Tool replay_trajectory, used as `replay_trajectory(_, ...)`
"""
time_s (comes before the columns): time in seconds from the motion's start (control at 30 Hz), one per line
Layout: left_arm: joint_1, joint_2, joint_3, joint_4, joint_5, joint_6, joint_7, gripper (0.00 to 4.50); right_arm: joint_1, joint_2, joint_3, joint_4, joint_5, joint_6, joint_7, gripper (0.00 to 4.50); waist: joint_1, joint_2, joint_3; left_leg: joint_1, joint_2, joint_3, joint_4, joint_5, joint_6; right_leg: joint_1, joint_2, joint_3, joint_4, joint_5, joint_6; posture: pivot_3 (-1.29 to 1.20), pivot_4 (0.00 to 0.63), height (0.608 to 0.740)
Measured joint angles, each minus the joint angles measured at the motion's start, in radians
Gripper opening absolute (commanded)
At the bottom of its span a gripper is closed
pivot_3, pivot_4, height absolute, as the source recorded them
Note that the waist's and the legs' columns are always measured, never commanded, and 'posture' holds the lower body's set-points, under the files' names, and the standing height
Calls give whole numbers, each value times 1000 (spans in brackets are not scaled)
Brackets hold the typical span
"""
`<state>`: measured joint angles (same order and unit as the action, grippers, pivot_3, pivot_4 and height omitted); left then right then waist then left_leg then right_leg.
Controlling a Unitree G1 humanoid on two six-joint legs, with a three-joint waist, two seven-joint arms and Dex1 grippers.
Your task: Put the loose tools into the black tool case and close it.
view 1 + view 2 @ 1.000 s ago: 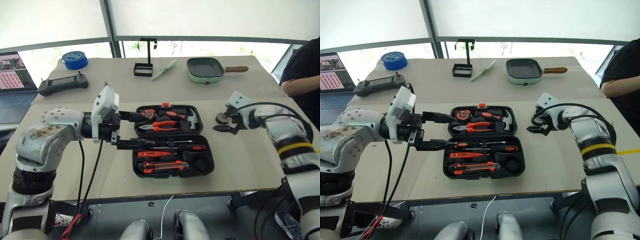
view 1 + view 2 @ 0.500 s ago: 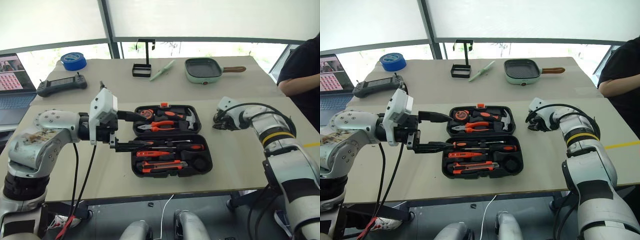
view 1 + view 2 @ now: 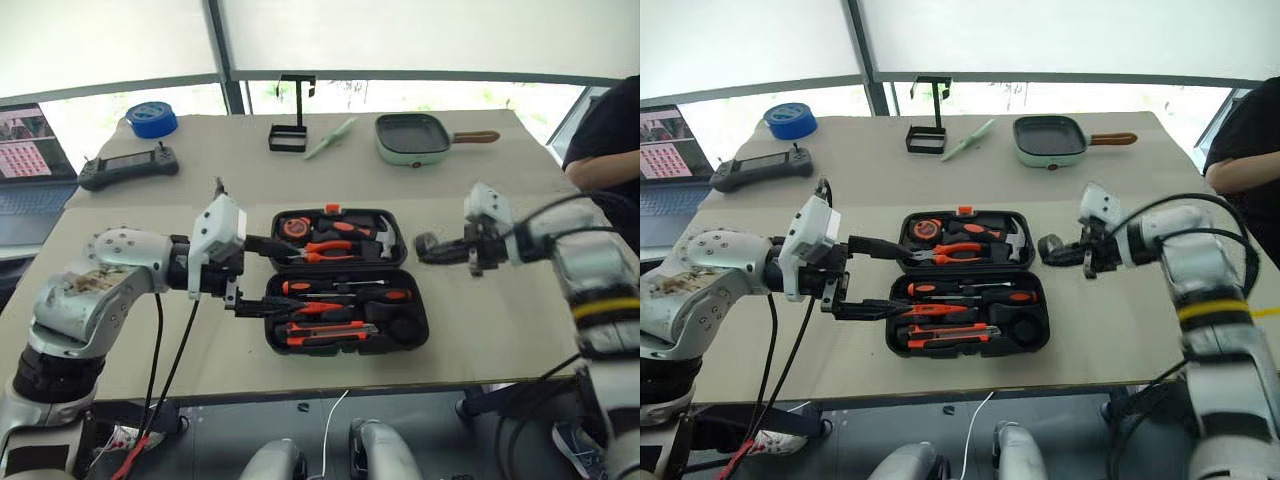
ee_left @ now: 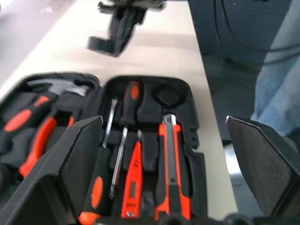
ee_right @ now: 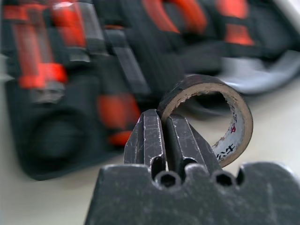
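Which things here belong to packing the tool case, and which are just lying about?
For the job:
- tool case, open
- tape roll, pinched in the right claw
- screwdrivers and knife, in their slots

Lying about:
- blue tape
- controller
- pan
- laptop

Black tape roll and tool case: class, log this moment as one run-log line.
right gripper: shut on tape roll, beside case | left gripper: open, at case's left edge | tool case: open

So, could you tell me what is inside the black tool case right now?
The black tool case holds screwdrivers, a utility knife, pliers and a hammer; its round slot is empty. Beneath the tools is hidden.
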<state>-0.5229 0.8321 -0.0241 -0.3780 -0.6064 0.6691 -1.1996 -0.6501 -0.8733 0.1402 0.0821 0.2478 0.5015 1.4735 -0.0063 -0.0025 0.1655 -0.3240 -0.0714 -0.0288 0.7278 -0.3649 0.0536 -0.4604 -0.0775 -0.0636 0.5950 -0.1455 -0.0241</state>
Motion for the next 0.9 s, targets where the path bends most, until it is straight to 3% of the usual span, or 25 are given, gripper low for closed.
replay_trajectory(0.17, 7, 2, -35, 3, 24, -41, -30, 4500, 187, -58, 16, -362, 47, 80, -44, 79, 9, 0, 0, 1, 0, 1, 1, 0, 0, 1, 0, 2, 0, 0, 1, 0, 150, 740)
replay_trajectory(0.4, -17, -1, -60, 28, 42, -57, -43, 4500, 215, -72, 92, -366, -57, 26, -136, 79, 18, 0, 0, 1, 0, 1, 0, 0, 0, 0, 1, 1, 0, 0, 0, 0, 150, 740)
replay_trajectory(0.63, -28, -6, -74, 44, 53, -60, -55, 4500, 237, -111, 104, -361, -104, -54, -141, 2347, 21, -1, 0, 1, -1, 0, 0, 0, 0, 1, 1, 0, 0, 0, 0, 0, 150, 740)
replay_trajectory(0.83, -31, -6, -74, 71, 56, -66, -58, 4500, 251, -154, 91, -419, -34, -12, -72, 4375, 19, -2, 1, 1, -1, 0, 0, 0, 0, 1, 0, 0, -1, 0, 0, 0, 150, 740)
replay_trajectory(0.9, -42, -10, -74, 80, 58, -76, -58, 4500, 234, -152, 91, -419, -28, -7, -72, 4455, 17, -2, 1, 1, -1, 0, 1, 0, 0, 1, 0, 1, 0, 0, 0, 0, 150, 740)
